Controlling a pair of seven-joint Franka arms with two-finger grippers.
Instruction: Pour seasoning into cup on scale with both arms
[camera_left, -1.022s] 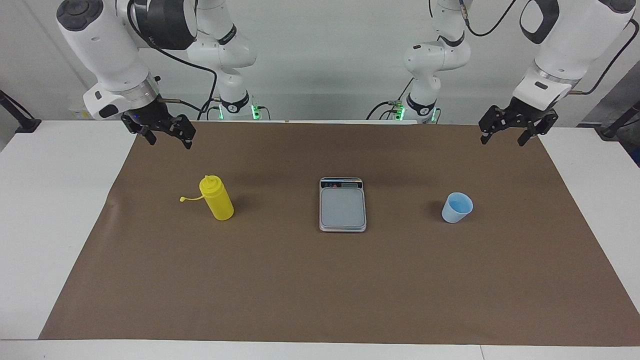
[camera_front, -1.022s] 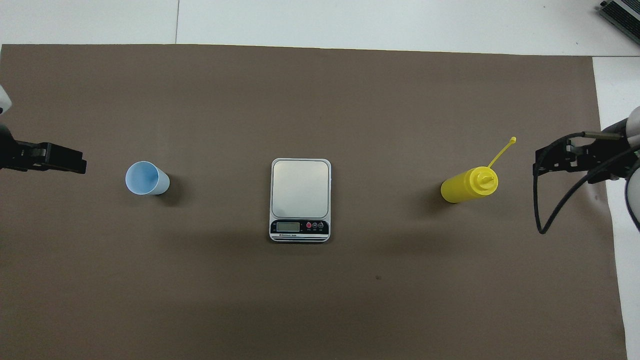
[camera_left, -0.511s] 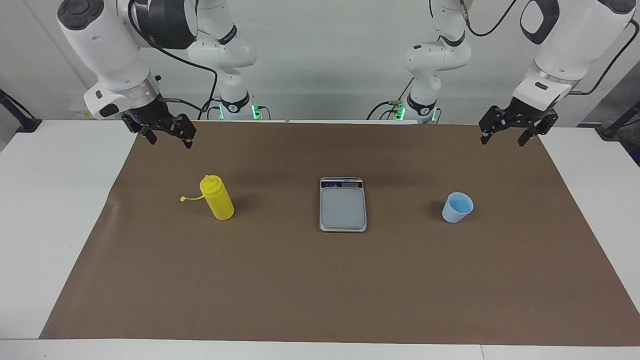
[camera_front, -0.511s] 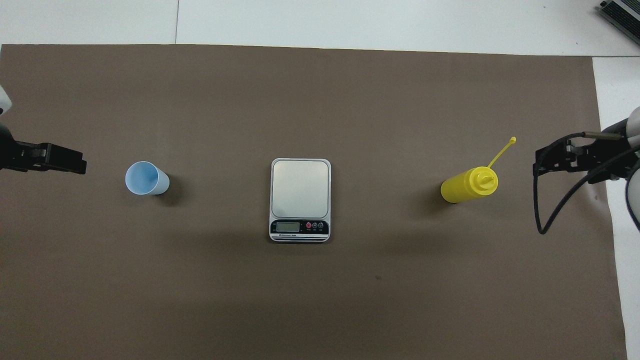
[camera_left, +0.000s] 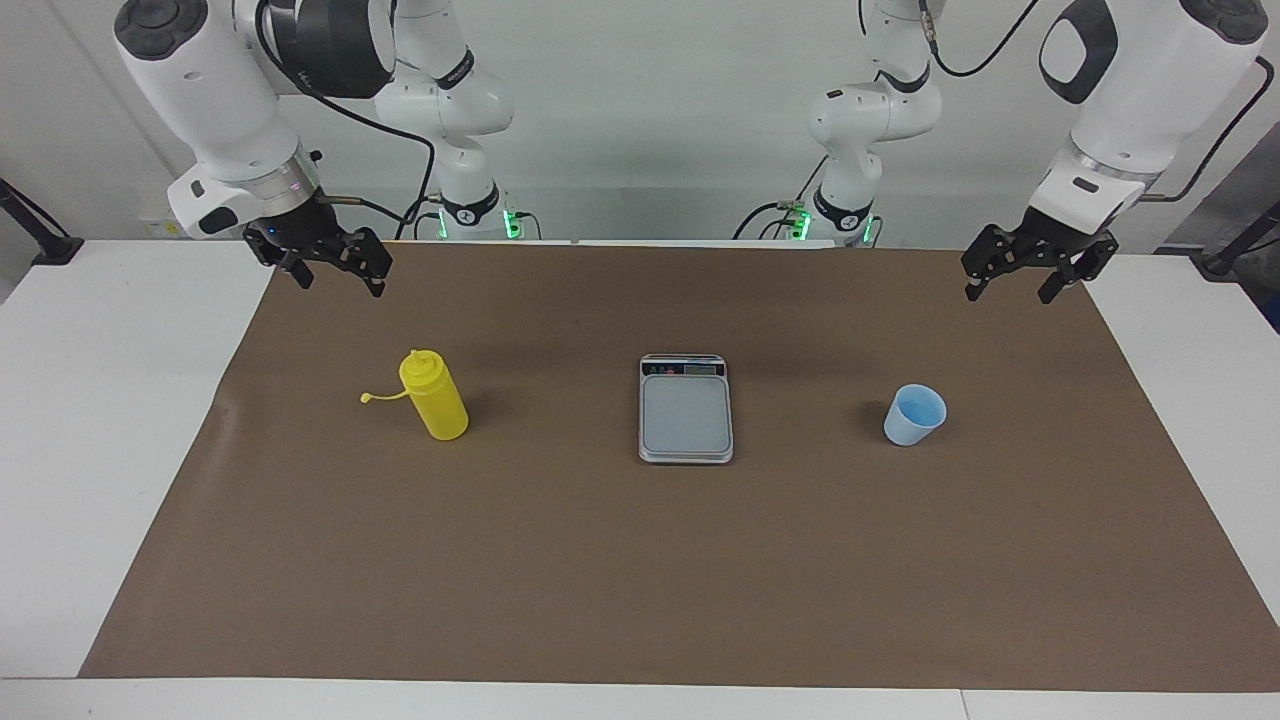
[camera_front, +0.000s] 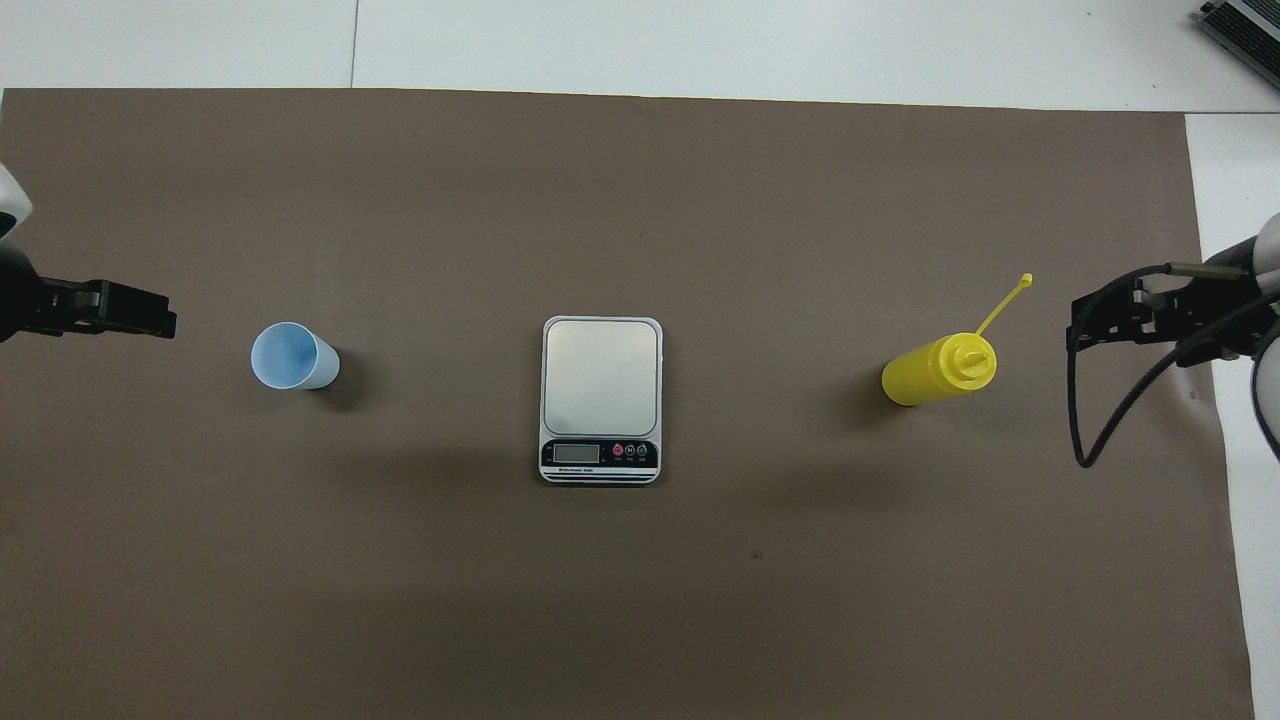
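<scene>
The bottle (camera_left: 433, 395) looked like smooth yellow plastic with a slight sheen. The cup (camera_left: 914, 414) was pale blue plastic, smooth. The scale (camera_left: 685, 408) had a brushed, metal-looking plate and a glossy dark strip. The brown mat (camera_left: 640, 580) looked matt, like paper. The arms (camera_left: 205, 90) wore glossy white shells.

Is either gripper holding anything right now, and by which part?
Nothing is held. The left gripper and right gripper hang open in the air; the yellow squeeze bottle and blue cup stand untouched.
</scene>
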